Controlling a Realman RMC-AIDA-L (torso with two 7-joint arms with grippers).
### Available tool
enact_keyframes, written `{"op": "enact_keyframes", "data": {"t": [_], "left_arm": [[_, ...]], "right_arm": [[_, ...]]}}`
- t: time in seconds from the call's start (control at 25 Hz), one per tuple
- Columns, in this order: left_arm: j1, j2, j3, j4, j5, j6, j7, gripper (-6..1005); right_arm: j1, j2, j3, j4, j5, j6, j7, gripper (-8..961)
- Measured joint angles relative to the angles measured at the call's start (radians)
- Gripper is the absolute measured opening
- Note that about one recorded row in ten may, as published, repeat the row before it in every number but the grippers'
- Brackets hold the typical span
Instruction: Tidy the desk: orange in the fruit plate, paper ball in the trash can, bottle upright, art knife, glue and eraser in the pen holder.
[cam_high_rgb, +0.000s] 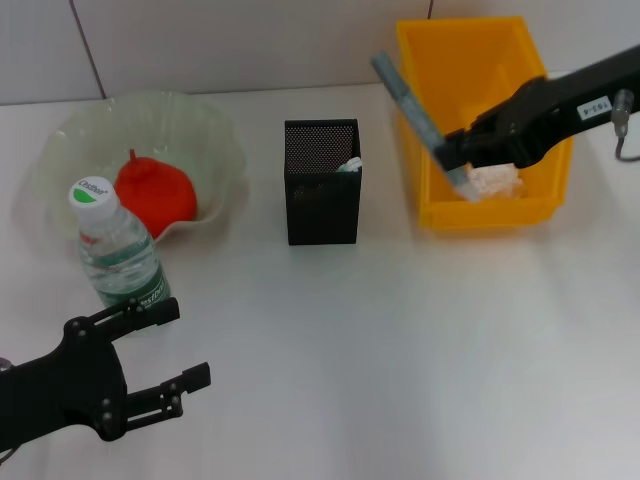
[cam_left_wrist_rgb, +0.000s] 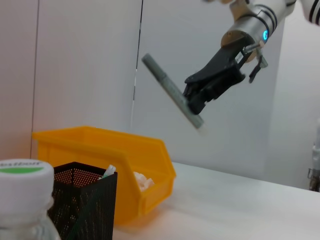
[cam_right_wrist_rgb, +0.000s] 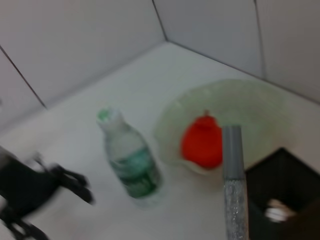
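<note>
While the right gripper (cam_high_rgb: 458, 155) pinches the grey art knife (cam_high_rgb: 418, 110) tilted above the yellow trash can (cam_high_rgb: 440, 215), which holds the paper ball (cam_high_rgb: 497, 180), the black mesh pen holder (cam_high_rgb: 322, 185) stands just beside that can. The orange (cam_high_rgb: 155, 192) lies in the fruit plate (cam_high_rgb: 215, 120); the bottle (cam_high_rgb: 118, 255), cap lettering unreadable, stands upright near the spread left gripper (cam_high_rgb: 170, 345).
</note>
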Motion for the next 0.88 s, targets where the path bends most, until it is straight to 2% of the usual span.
{"op": "enact_keyframes", "data": {"t": [0.08, 0.12, 0.24, 0.4, 0.64, 0.76, 0.88], "left_arm": [[0.000, 0.000, -0.001, -0.015, -0.005, -0.003, 0.007, 802], [0.000, 0.000, 0.000, -0.021, -0.007, -0.007, 0.012, 802], [0.001, 0.000, 0.000, -0.033, -0.018, -0.018, 0.033, 802], [-0.005, -0.001, 0.000, -0.052, -0.032, -0.020, 0.036, 802], [-0.020, -0.002, 0.000, -0.057, -0.034, -0.023, 0.037, 802], [-0.026, -0.003, 0.003, -0.059, -0.035, -0.027, 0.038, 802], [-0.028, -0.004, 0.003, -0.068, -0.036, -0.034, 0.057, 802]], "right_arm": [[0.005, 0.010, -0.067, -0.117, -0.135, 0.035, -0.059, 119], [0.005, 0.010, -0.067, -0.117, -0.135, 0.035, -0.059, 119], [0.015, 0.020, -0.142, -0.192, -0.296, 0.078, -0.113, 118], [0.009, 0.044, -0.237, -0.290, -0.489, 0.142, -0.190, 118], [0.013, 0.053, -0.311, -0.378, -0.579, 0.163, -0.226, 118], [0.018, 0.062, -0.407, -0.442, -0.666, 0.178, -0.253, 118], [0.017, 0.065, -0.453, -0.472, -0.680, 0.184, -0.279, 118]]}}
